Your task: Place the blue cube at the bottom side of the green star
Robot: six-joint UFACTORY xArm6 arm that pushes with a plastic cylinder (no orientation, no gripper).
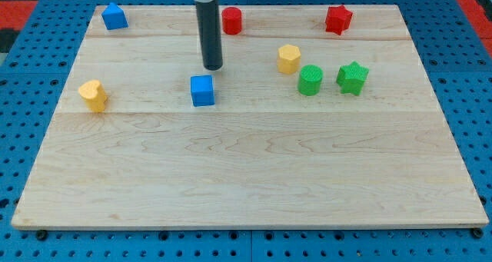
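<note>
The blue cube [202, 90] sits left of the board's middle. The green star [352, 77] sits at the right, far from the cube, with nothing hiding it. My tip [213, 67] stands just above and slightly right of the blue cube, a small gap between them. The rod rises straight up out of the view's top.
A green cylinder [310, 80] stands just left of the star, a yellow hexagon block [288, 58] up-left of it. A red star [337, 19] and red cylinder [231, 21] sit along the top. Another blue block [114, 16] is top left, a yellow heart [93, 94] at left.
</note>
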